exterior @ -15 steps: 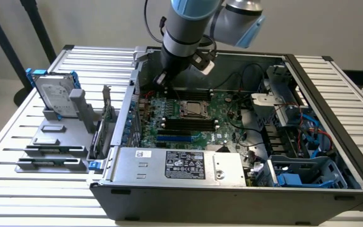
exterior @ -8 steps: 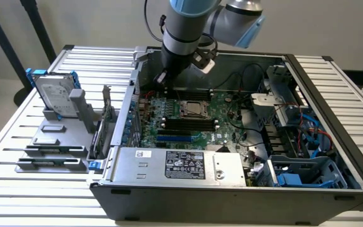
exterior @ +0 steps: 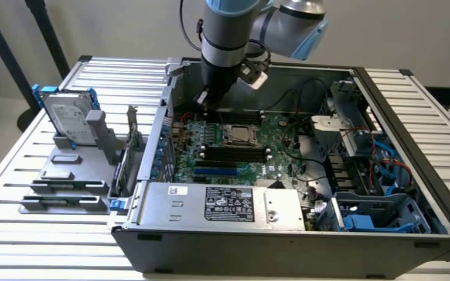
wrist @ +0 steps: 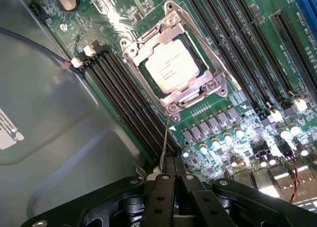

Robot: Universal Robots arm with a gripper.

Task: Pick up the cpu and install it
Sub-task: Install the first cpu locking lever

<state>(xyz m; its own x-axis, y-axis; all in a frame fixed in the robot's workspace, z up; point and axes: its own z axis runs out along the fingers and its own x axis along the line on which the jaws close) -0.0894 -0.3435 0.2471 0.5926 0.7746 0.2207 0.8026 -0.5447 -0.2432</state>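
Note:
The cpu [wrist: 172, 72] lies flat in its socket on the green motherboard [wrist: 237, 63], silver top up, framed by the metal retention bracket [wrist: 198, 43]. In the exterior view the cpu [exterior: 238, 134] sits mid-board inside the open computer case. My gripper [wrist: 174, 170] is shut, its fingertips pressed together with nothing visible between them, just beyond one corner of the socket. The thin socket lever [wrist: 164, 142] runs from that corner to the side of my fingertips. Seen from outside, the gripper [exterior: 204, 99] hangs low over the board's far corner on the exterior view's left.
Black memory slots [wrist: 129, 98] flank the socket. The case wall [exterior: 164, 117] stands close beside the gripper. A power supply [exterior: 225, 205] fills the case front. A hard drive [exterior: 67, 120] and a grey fixture [exterior: 65, 187] stand outside on the slatted table.

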